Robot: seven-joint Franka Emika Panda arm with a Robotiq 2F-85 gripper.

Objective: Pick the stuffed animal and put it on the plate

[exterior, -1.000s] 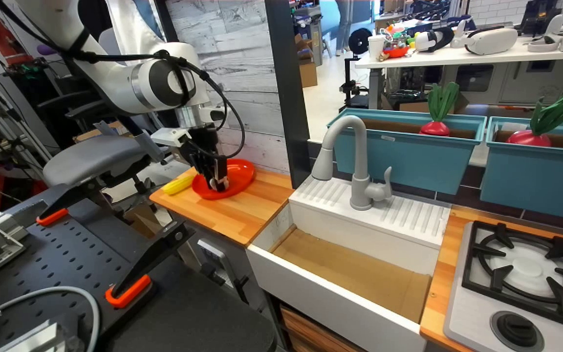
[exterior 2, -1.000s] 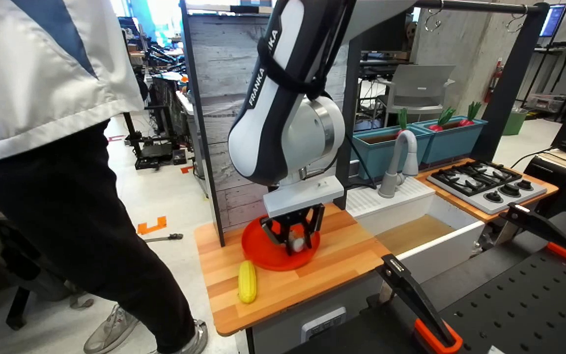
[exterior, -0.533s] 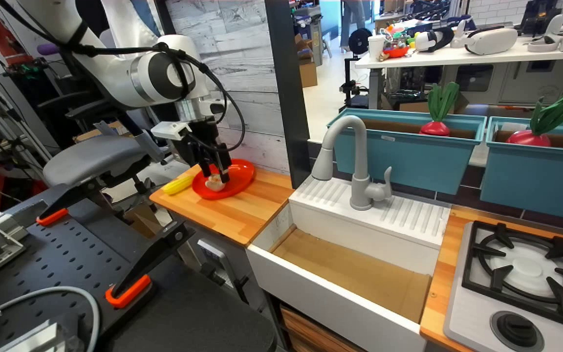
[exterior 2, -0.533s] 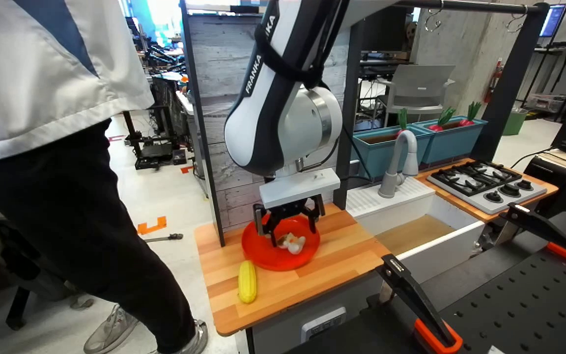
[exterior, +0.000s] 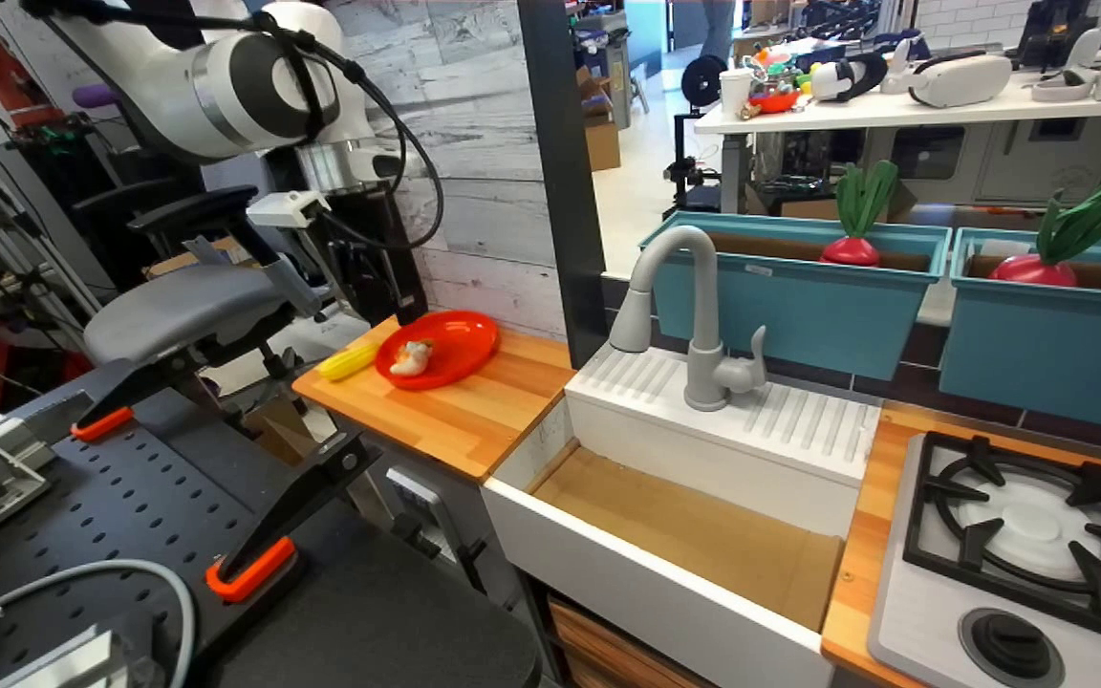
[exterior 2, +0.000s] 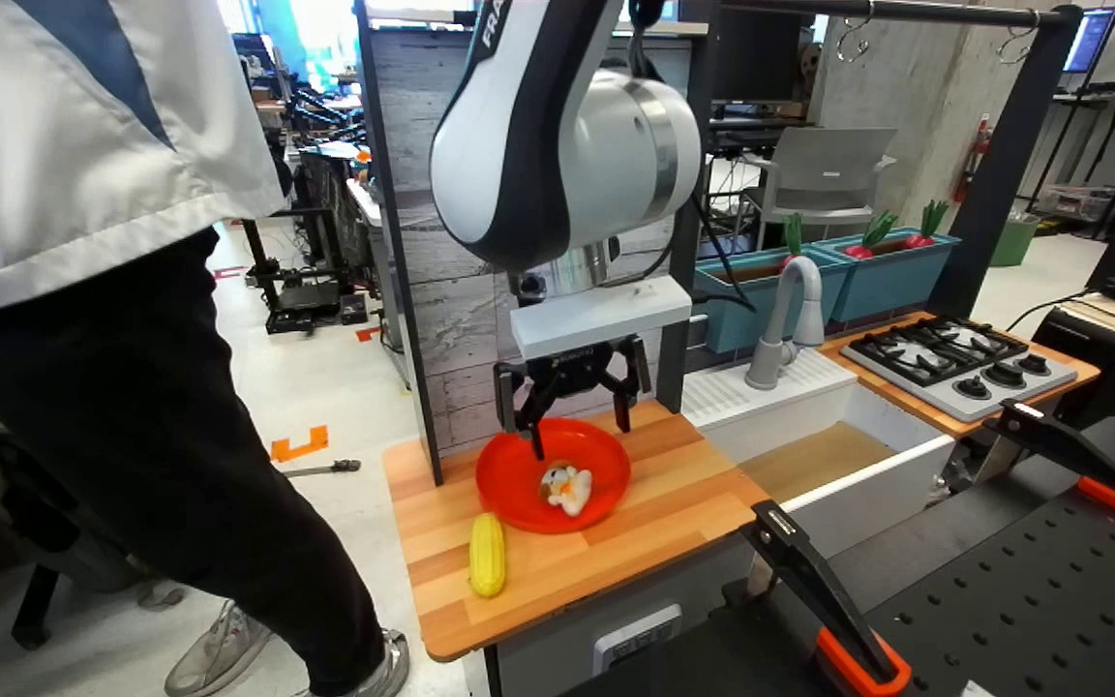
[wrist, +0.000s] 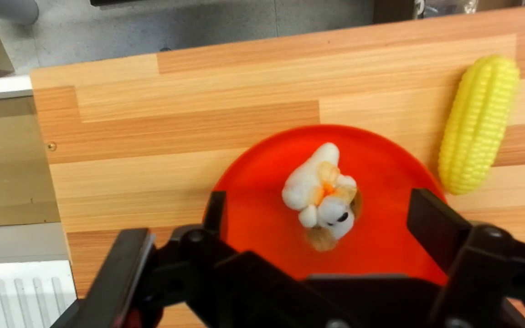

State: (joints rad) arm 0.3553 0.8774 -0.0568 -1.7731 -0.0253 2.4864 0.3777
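Plush animal on round plate

the wooden countertop is made up of paler and darker orange-brown strips, whose seams are clearly shown in the wrist view. in an exterior view one corner is seen to be rounded. a small screw head is set into the wood near one edge. a round, shallow, glossy red-orange plate is laid flat on the surface. just beside its rim a yellow ear of corn is laid on its side, one end turned toward the plate, the other toward the countertop's edge. whether corn and rim are touching cannot be told.
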